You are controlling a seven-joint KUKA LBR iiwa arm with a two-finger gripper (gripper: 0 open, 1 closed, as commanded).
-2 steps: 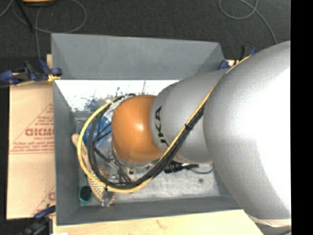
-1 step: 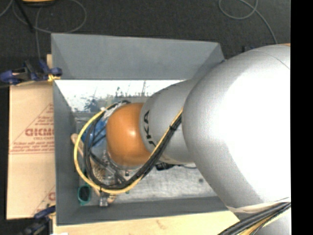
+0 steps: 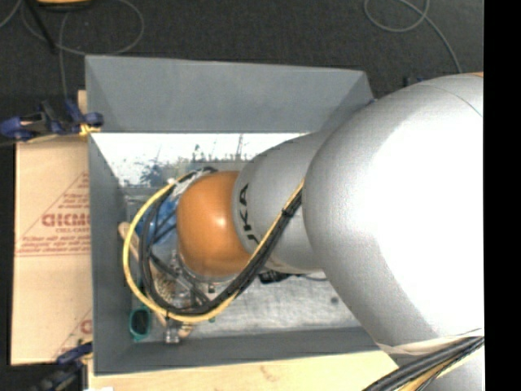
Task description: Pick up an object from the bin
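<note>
Below the orange cover, low in the bin, find the gripper, crowded by the wrist and the cable loop. Cannot tell whether open, closed or clamped on anything. Just left of the gripper, lower-left of the cover, note a small teal ring, lying close to the bin's left wall near the front corner. Nearest candidate for the pick, by the look of it, though not seen gripped. Up and left of the cover, spot a blue thing, half hidden behind the cables. Directly under the cover, expect more clutter, brownish, too hidden to name.

Likely trouble from here:
- Closing on nothing, or only clipping the ring's edge, given its place off to the gripper's side.
- Pushing the ring tighter into the corner and jamming it against the wall.
- Scraping the wall or floor with so little room down there.
- Snagging the cable loop on the blue thing or the clutter during a lift, and dragging loose items along.
</note>
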